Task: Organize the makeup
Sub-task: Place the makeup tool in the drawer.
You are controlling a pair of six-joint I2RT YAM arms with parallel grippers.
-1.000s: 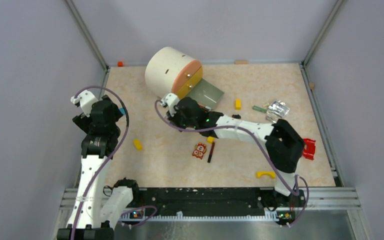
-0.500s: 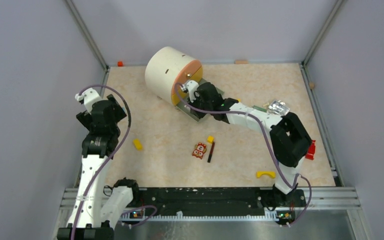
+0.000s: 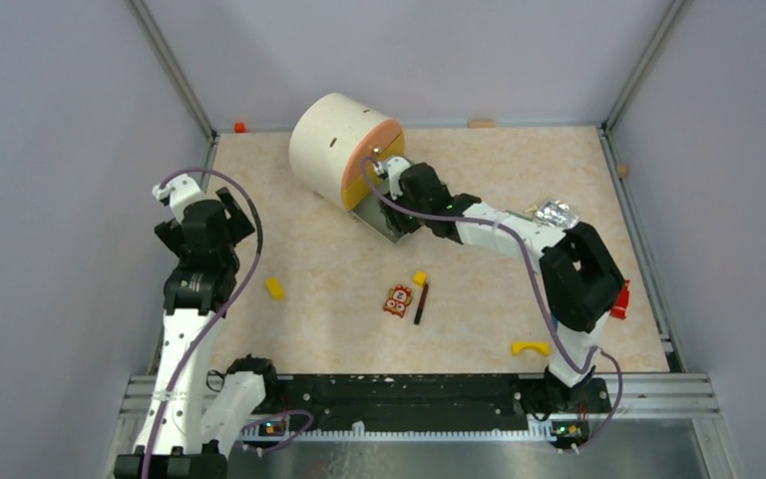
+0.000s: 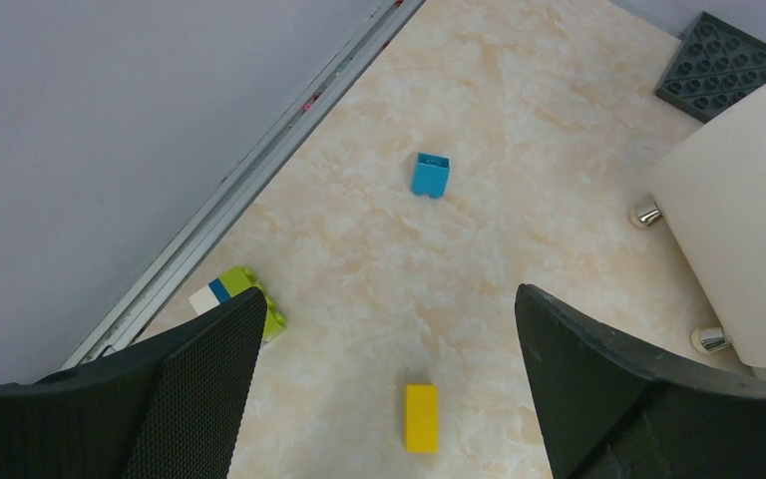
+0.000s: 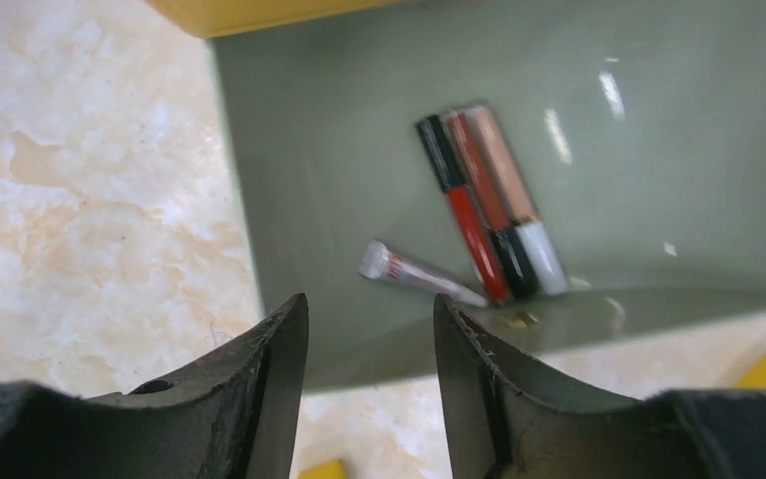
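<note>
The beige marbled table top (image 3: 519, 170) fills a cell closed by plain grey-lilac walls (image 3: 60, 150), with metal rails (image 3: 175, 75) at the corners. At the back, just left of centre, stands a white round cabinet (image 3: 331, 140) with a peach and yellow front. The right arm (image 3: 499, 230) reaches across to it. The right gripper (image 5: 371, 359) hangs over a grey-green tray (image 5: 658, 130) that juts from the cabinet's base, its fingers a narrow way apart and holding nothing. The left gripper (image 4: 389, 299) hovers near the table's left edge, fingers spread wide and empty, above a blue block (image 4: 429, 175) and a yellow block (image 4: 421, 417).

In the tray lie three makeup sticks (image 5: 484, 205) side by side and touching: one black and red, one red and black, one peach and white. In the right wrist view their long axes run from upper left to lower right, the lower ends near the tray's wall. A silver-capped tube (image 5: 419, 274) lies at an angle to them, cap to the left, its other end by the foot of the black and red stick. Well apart from the tray, a brown stick (image 3: 421, 302) lies on the table just beside an orange toy figure (image 3: 397, 300). Its long axis points nearly straight away from the arm bases, and its far end is by a small yellow cube (image 3: 420, 278).
</note>
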